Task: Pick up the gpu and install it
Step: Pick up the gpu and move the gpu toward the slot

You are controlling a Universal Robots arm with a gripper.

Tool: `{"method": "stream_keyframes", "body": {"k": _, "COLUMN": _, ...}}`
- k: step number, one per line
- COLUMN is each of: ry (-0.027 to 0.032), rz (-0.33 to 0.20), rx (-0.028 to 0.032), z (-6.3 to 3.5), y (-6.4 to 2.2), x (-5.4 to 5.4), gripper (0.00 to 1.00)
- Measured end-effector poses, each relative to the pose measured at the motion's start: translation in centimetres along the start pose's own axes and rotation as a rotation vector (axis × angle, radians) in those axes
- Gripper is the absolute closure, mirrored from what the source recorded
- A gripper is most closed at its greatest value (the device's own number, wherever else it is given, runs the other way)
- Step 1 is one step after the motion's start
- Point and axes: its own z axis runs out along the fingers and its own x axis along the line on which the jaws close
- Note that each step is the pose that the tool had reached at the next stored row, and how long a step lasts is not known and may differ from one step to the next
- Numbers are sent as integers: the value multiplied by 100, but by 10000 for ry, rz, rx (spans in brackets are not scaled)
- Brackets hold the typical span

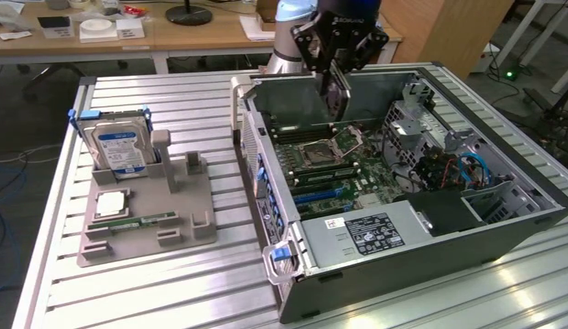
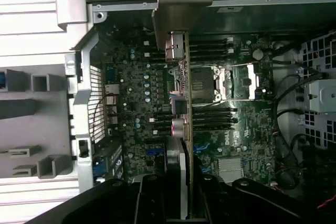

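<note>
Pinching the gpu [image 1: 337, 103] by its top edge at upper centre, the gripper [image 1: 337, 67] holds a seemingly light, stiff, fragile card.

The gripper [image 1: 336, 68] is black and the graphics card [image 1: 335, 96] dark, with a dull silver bracket [image 2: 176, 9]. The circuit board [image 1: 348, 168] is green flecked with black and blue, and the computer case [image 1: 403, 277] is dark grey outside and bare silver within, with blue cables [image 1: 472, 168], blue clips [image 1: 281, 255] and a white-and-black sticker [image 1: 368, 232]. The table [image 1: 174, 295] is ribbed silver and the tray [image 1: 147, 236] plain grey, while the hard drive [image 1: 119, 147] is silver with a blue-and-white label and the memory stick [image 1: 128, 221] green.
</note>
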Motion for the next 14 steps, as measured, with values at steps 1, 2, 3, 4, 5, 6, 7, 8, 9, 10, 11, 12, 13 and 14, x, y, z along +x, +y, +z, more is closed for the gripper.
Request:
{"method": "stream_keyframes", "body": {"k": 1, "ry": 0, "rz": -2, "rx": 0, "z": 1, "y": 3, "x": -45, "gripper": 72}}
{"method": "stream_keyframes", "body": {"k": 2, "ry": 0, "rz": 0, "rx": 1, "z": 2, "y": 7, "x": -92, "gripper": 72}}
{"method": "stream_keyframes", "body": {"k": 3, "ry": 0, "rz": 1, "rx": 1, "z": 3, "y": 11, "x": -137, "gripper": 72}}
{"method": "stream_keyframes", "body": {"k": 4, "ry": 0, "rz": -1, "rx": 0, "z": 5, "y": 14, "x": -182, "gripper": 72}}
{"method": "stream_keyframes", "body": {"k": 5, "ry": 0, "rz": -1, "rx": 1, "z": 6, "y": 17, "x": -227, "gripper": 72}}
{"method": "stream_keyframes", "body": {"k": 6, "ry": 0, "rz": 1, "rx": 0, "z": 8, "y": 21, "x": -273, "gripper": 72}}
{"method": "stream_keyframes", "body": {"k": 7, "ry": -1, "rz": -1, "rx": 0, "z": 9, "y": 24, "x": -318, "gripper": 72}}
{"method": "stream_keyframes", "body": {"k": 8, "ry": 0, "rz": 0, "rx": 0, "z": 11, "y": 28, "x": -363, "gripper": 72}}
{"method": "stream_keyframes", "body": {"k": 9, "ry": 0, "rz": 1, "rx": 1, "z": 12, "y": 31, "x": -407, "gripper": 72}}
{"method": "stream_keyframes", "body": {"k": 10, "ry": 0, "rz": 0, "rx": 0, "z": 14, "y": 35, "x": -455, "gripper": 72}}
{"method": "stream_keyframes", "body": {"k": 11, "ry": 0, "rz": -1, "rx": 1, "z": 15, "y": 38, "x": -500, "gripper": 72}}
{"method": "stream_keyframes", "body": {"k": 12, "ry": 0, "rz": 1, "rx": 1, "z": 17, "y": 42, "x": -544, "gripper": 72}}
{"method": "stream_keyframes", "body": {"k": 13, "ry": 0, "rz": 0, "rx": 0, "z": 19, "y": 45, "x": -590, "gripper": 72}}
{"method": "stream_keyframes", "body": {"k": 14, "ry": 0, "rz": -1, "rx": 0, "z": 21, "y": 49, "x": -634, "gripper": 72}}
